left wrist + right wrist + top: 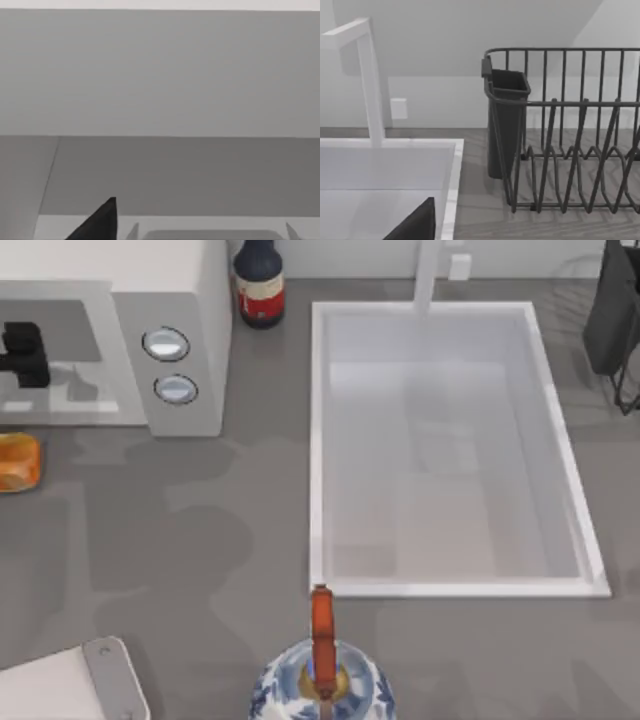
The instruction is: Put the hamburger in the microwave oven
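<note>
The hamburger (17,462), an orange-tan bun, lies on the grey counter at the far left edge, just in front of the microwave oven (170,300). The oven is a white box at the back left, with two round knobs (166,344) and its grey cavity (80,390) facing the counter. My left gripper (22,355) is a black shape reaching into that cavity, above and behind the hamburger and apart from it. In the left wrist view the grey cavity wall (160,170) lies ahead. My right gripper (612,310) is out of the top view, facing the dish rack.
A big white sink basin (318,440) with a faucet (370,85) takes up the middle. A dark bottle (259,280) stands behind it beside the microwave. A blue-and-white teapot (322,680) sits at the front edge, a white slab (70,680) at front left, a wire dish rack (570,150) at back right.
</note>
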Controlling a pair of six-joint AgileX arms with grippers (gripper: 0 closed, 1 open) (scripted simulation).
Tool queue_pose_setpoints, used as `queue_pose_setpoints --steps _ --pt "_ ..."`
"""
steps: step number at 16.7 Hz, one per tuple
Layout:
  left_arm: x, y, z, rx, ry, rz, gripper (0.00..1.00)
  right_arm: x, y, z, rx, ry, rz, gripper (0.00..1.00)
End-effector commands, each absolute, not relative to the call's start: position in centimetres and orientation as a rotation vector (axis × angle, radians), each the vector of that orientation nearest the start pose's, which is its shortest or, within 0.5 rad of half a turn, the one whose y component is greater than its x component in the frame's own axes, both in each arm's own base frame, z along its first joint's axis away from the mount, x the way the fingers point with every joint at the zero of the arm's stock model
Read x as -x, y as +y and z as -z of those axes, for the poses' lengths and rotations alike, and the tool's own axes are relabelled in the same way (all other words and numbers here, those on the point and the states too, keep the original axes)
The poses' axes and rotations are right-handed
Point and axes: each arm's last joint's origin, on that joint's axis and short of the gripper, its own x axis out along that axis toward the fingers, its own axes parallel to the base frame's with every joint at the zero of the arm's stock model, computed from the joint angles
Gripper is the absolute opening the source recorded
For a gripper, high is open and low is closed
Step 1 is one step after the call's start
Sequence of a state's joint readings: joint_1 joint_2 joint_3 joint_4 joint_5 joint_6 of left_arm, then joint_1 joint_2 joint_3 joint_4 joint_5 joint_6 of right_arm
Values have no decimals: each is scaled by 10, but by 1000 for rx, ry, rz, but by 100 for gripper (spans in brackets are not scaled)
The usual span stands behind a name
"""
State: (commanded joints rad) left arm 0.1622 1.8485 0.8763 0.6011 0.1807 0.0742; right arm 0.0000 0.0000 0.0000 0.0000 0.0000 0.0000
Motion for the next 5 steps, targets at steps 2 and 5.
queue_pose_setpoints --steps 2,5 --pt "-372 57 -166 -1 363 18 100 -106 -1 -160 0 0 0 100" --pt "-370 56 -183 -3 348 18 100 -106 -1 -160 0 0 0 100"
